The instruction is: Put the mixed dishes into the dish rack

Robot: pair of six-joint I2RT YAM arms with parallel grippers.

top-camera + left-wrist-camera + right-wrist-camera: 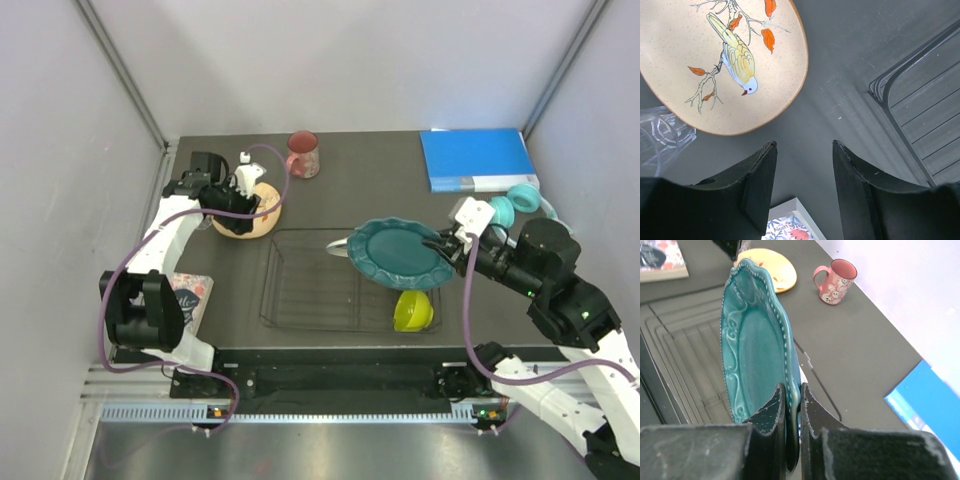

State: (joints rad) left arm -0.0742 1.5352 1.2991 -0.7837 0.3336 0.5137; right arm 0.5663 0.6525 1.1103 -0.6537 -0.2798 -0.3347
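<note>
My right gripper (447,247) (791,387) is shut on the rim of the teal scalloped plate (398,252) (755,340) and holds it on edge above the right half of the black wire dish rack (310,285) (685,340). My left gripper (250,205) (804,145) is open and empty, hovering just beside the cream-yellow bird plate (243,220) (715,60), which lies flat left of the rack. A clear glass (660,140) stands next to that plate. The lime-green bowl (413,311) sits at the rack's near right corner. The pink-red mug (303,155) (835,282) stands at the back. The pink patterned bowl is out of view.
A blue binder (477,158) (925,400) lies at the back right, with teal headphones (520,205) beside it. A patterned book (190,295) (790,225) lies at the near left. A white rim (340,246) shows under the teal plate's left edge. The rack's corner wire (901,132) is right of my left fingers.
</note>
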